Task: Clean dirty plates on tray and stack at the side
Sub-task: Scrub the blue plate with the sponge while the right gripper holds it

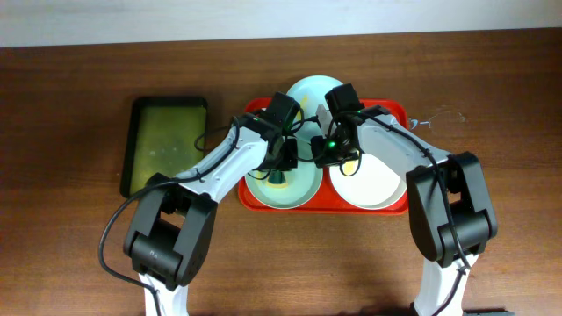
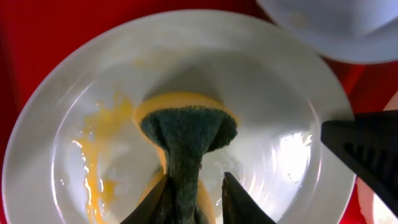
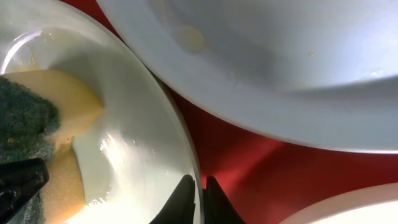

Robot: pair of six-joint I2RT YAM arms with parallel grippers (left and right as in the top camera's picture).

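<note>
Left tool (image 2: 196,194) with sponge (image 2: 186,134) on plate (image 2: 280,93)

Our left arm (image 1: 219,167) and right arm (image 1: 395,145) wear smooth white shells between bulky black joint housings (image 1: 171,233). Thin black cables (image 1: 104,246) loop off the left side, and a small green light (image 1: 332,143) glows on the right wrist. Our fingers (image 2: 239,205) are matte black, narrow and tapering.
</note>
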